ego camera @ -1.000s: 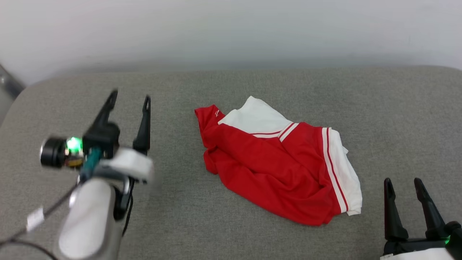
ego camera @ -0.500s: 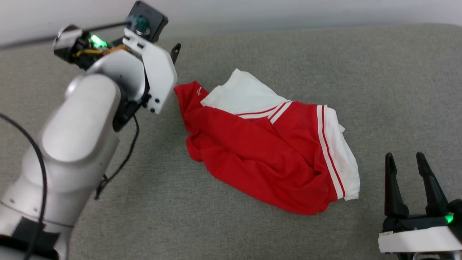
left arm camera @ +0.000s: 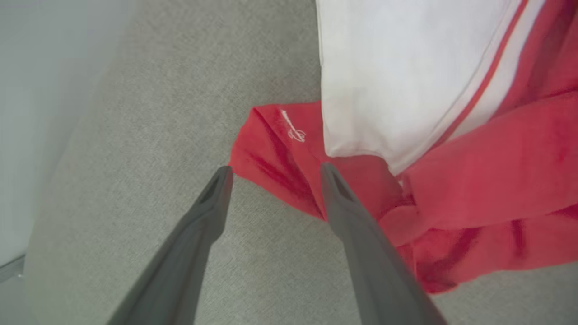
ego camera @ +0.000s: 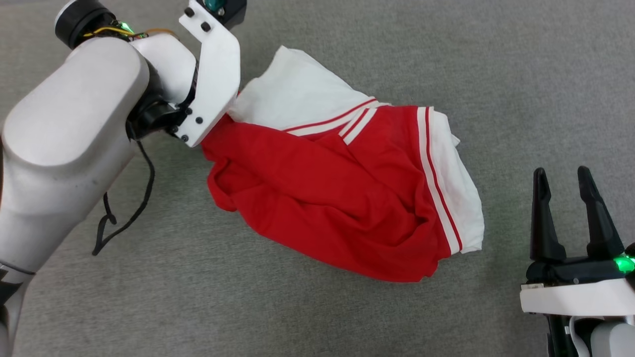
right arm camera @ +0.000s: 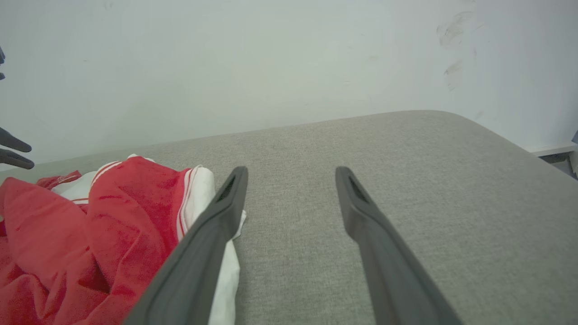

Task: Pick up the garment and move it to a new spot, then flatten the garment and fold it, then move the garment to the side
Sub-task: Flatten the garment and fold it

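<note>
Hovering left pincer (left arm camera: pixel 273 169) spread over garment (left arm camera: pixel 474 189) corner

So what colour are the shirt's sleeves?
Sleeves are white, edged with red stripes; clearest in the head view.

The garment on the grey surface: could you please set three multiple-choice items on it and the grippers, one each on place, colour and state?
1. Where is the left gripper?
A. At the garment's red corner with the logo
B. Over a white sleeve's hem
C. Far off the cloth

2. What colour are the stripes on the sleeves?
A. Black
B. Blue
C. Red

3. How is the right gripper?
A. Shut on cloth
B. Open, empty
C. Shut, empty

Answers:
1 A: the left wrist view shows its open fingers framing that corner.
2 C: red lines edge both white sleeves.
3 B: its fingers stand apart with nothing between them.
</note>
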Available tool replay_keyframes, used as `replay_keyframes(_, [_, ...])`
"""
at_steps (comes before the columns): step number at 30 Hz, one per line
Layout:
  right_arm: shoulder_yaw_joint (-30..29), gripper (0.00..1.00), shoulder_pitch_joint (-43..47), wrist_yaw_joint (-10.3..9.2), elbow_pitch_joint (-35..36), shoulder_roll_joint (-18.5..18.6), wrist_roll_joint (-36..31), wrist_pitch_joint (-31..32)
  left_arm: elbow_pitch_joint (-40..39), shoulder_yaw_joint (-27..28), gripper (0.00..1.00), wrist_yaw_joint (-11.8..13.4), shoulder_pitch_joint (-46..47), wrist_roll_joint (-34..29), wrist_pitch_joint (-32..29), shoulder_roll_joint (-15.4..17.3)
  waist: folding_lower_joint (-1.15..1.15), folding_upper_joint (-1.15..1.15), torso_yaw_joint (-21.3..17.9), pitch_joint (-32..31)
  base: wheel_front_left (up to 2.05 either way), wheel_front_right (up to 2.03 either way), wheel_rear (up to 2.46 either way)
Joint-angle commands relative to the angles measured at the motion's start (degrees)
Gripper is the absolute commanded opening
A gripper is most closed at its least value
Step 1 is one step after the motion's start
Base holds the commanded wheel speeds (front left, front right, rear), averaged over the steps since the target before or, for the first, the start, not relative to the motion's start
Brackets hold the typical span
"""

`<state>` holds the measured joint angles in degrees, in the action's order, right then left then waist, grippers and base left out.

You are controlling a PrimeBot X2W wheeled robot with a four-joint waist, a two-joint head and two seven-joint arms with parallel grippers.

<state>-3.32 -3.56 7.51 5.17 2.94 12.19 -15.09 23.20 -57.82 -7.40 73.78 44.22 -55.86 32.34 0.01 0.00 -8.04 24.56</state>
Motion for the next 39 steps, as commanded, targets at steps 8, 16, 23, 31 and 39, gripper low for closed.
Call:
replay_keyframes(8, [0.5, 1.00, -2.9, -0.04, 0.4, -0.1, 1.3, -0.1, 1.1, -10.8, 1.00, 0.0, 2.1, 3.8, -4.0, 2.3, -0.01, 0.00, -3.1, 5.4, 0.00, 0.00, 0.00])
replay_keyframes(16, [0.1, 1.00, -3.4, -0.04, 0.0, -0.1, 1.2, -0.1, 1.1, -16.3, 0.00, 0.0, 0.6, 5.6, -4.1, 4.1, -0.01, 0.00, -3.2, 5.6, 0.00, 0.00, 0.00])
replay_keyframes(23, [-0.3, 1.00, -0.8, -0.04, -0.7, -0.1, -0.1, -0.1, -4.7, -15.7, 0.00, 0.0, 1.7, 6.9, 0.7, 5.6, -0.01, 0.00, 0.0, 0.6, 0.00, 0.00, 0.00])
replay_keyframes(31, [-0.7, 1.00, 2.5, -0.04, -1.5, -0.1, -1.8, -0.1, -16.8, -15.6, 0.00, 0.0, -8.6, 6.8, 2.4, 10.4, -0.01, 0.00, 4.8, -7.5, 0.00, 0.00, 0.00])
replay_keyframes(39, [-1.1, 1.00, 5.5, -0.04, -1.9, -0.1, -2.4, -0.1, -24.1, -15.6, 0.00, 0.0, -25.7, 8.4, 4.7, 15.1, -0.01, 0.00, 6.9, -12.1, 0.00, 0.00, 0.00])
